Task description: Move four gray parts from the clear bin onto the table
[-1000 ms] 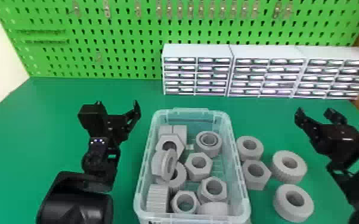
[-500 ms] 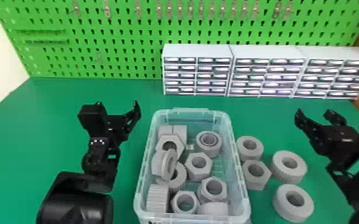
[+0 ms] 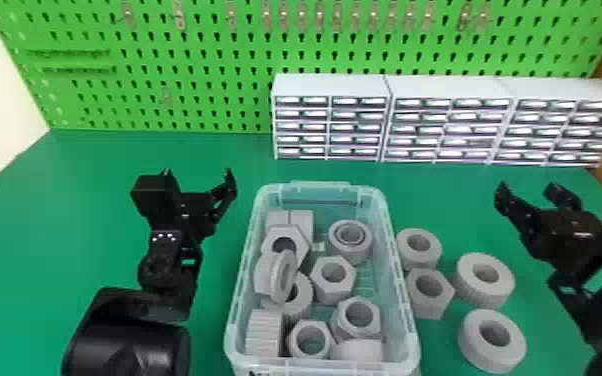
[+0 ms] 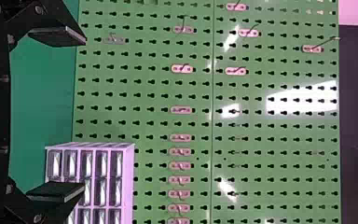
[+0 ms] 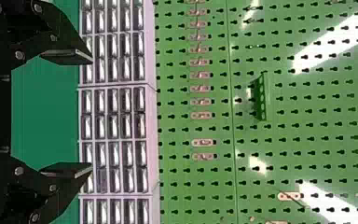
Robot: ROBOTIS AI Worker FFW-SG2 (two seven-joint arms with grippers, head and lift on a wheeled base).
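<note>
In the head view the clear bin [image 3: 411, 325] holds several gray parts, among them a hex nut [image 3: 319, 289] and a tilted ring [image 3: 285, 280]. Outside it, against its right side, lie a gray ring [image 3: 419, 262], a gray hex part [image 3: 426, 305] and two thick gray rings [image 3: 482, 295]. Left of the bin, my left gripper [image 3: 198, 182] stands open above the table; my right gripper [image 3: 534, 192] is open beyond the loose parts on the right. Wide, bare gaps separate the fingertips of the left gripper [image 4: 84, 114] and the right gripper [image 5: 92, 113] in their wrist views.
White drawer cabinets [image 3: 440, 87] line the table's back edge from the middle to the right, before a green pegboard [image 3: 205, 60] with metal hooks. The green table [image 3: 80, 200] extends to the left of the bin.
</note>
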